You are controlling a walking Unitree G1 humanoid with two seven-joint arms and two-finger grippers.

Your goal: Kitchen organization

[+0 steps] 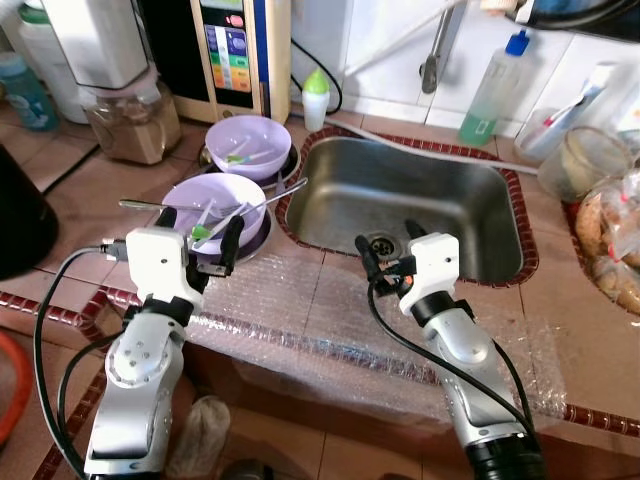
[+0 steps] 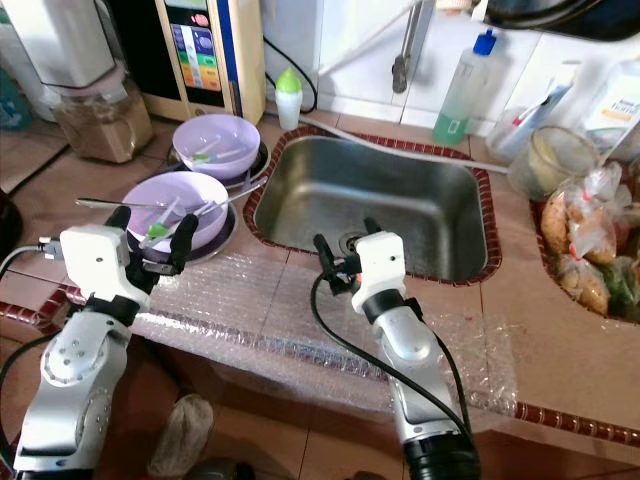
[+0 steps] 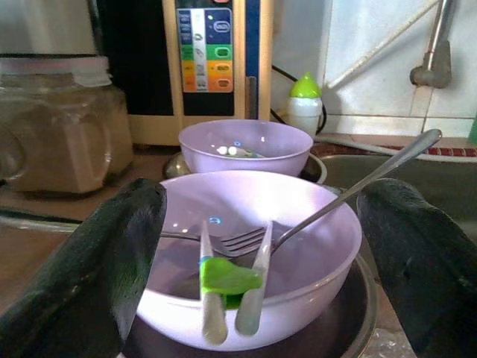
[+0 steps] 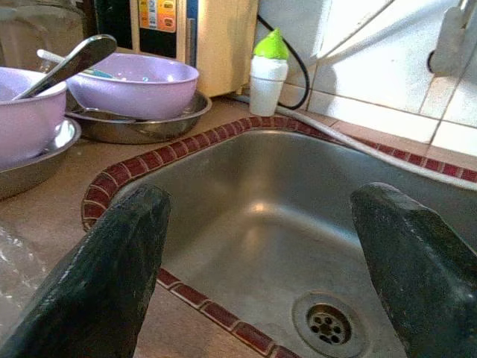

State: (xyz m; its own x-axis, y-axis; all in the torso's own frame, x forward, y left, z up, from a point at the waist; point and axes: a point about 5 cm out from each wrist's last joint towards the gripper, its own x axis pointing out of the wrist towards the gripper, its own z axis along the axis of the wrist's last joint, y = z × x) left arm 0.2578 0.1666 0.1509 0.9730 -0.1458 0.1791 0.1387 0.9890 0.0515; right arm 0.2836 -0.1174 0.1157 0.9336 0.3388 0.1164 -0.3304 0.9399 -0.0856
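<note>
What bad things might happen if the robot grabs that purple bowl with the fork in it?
1. The near purple bowl holds a fork, a long spoon and green tongs sticking over the rim; the open left gripper could knock them out.
2. The bowl sits in a metal dish, so it may slide when squeezed.
3. The spoon handle juts toward the sink and might snag.

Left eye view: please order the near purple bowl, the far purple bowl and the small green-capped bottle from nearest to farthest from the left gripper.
1. Near purple bowl, just beyond the left gripper.
2. Far purple bowl, behind it.
3. Green-capped bottle, by the wall.
</note>
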